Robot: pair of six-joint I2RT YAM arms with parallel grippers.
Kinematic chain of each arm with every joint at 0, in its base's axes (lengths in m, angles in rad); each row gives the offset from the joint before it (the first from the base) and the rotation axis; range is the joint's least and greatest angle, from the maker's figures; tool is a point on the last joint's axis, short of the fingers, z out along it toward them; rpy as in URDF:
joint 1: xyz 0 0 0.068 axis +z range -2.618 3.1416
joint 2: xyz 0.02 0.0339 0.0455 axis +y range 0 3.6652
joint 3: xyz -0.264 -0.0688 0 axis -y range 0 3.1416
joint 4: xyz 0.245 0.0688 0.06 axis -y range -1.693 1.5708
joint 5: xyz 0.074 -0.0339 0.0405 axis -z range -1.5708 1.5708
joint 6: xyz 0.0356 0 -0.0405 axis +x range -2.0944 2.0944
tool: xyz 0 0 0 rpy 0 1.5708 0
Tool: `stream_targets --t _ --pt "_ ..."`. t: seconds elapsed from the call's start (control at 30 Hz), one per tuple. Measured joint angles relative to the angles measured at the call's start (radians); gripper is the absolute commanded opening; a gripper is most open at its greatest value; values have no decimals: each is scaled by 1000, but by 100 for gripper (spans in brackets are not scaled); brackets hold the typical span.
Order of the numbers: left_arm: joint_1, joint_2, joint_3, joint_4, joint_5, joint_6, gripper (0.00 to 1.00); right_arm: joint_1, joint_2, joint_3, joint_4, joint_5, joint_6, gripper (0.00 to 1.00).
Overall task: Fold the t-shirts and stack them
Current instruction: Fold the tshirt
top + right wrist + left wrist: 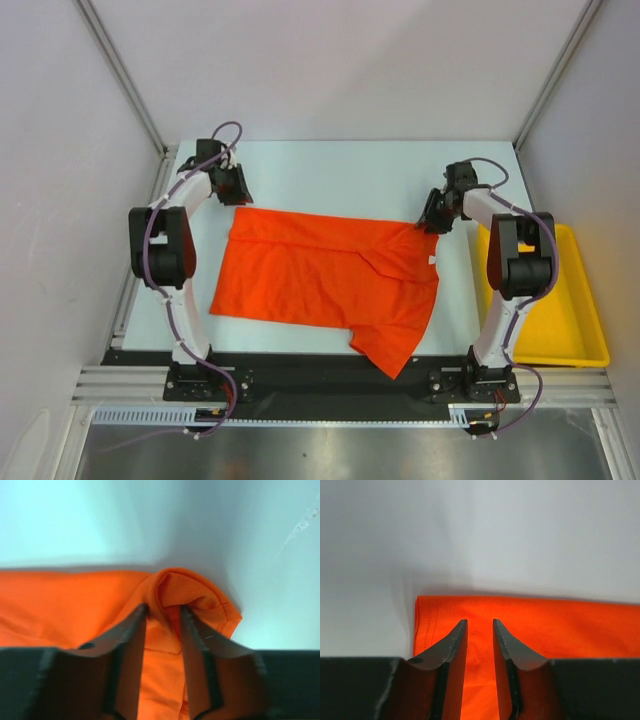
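Observation:
The orange-red t-shirt (pixel 330 275) lies spread across the table, with one flap folded down towards the near edge at the right. My left gripper (pixel 237 190) is at the shirt's far left corner. In the left wrist view the left gripper (pixel 480 622) has its fingers a little apart over flat cloth (pixel 560 625), gripping nothing. My right gripper (pixel 432 220) is at the shirt's far right corner. In the right wrist view the right gripper (pixel 163 607) has its fingers apart, and a raised fold of the shirt (pixel 192 587) bunches at the tips.
A yellow plastic tray (pixel 565 335) sits at the right edge of the table beside the right arm. White walls enclose the table at the back and on both sides. Bare table shows beyond the shirt's far edge (pixel 340 175).

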Motion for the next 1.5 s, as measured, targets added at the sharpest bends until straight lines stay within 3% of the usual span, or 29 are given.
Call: stream_targets --t 0.2,0.23,0.33,0.47,0.57,0.63,0.7,0.73,0.97,1.33,1.5 --pt "0 80 0 -37 23 -16 27 -2 64 75 -39 -7 5 35" --pt "0 83 0 -44 21 -19 27 -3 64 80 -41 -8 8 24" --pt "0 91 19 -73 2 -31 26 -8 64 82 -52 -8 21 10" --pt "0 106 59 -97 -19 -43 26 -19 53 70 -72 -9 40 0" --pt "0 107 62 -105 -32 -44 27 -27 -8 11 -78 -8 60 0" --pt "0 107 62 -112 -39 -44 27 -30 -59 -26 -80 -8 71 23" --pt "0 107 62 -117 -42 -44 27 -37 -107 -58 -79 -11 76 38" --pt "0 107 62 -117 -42 -44 27 -40 -116 -61 -79 -16 77 40" --pt "0 107 61 -122 -49 -43 27 -79 -148 -137 -63 -109 60 46" --pt "-2 96 44 -122 -49 -43 27 3 -344 -406 -82 -310 65 43" --pt "-6 90 31 -124 -49 -43 27 -5 -353 -452 -80 -337 90 42"
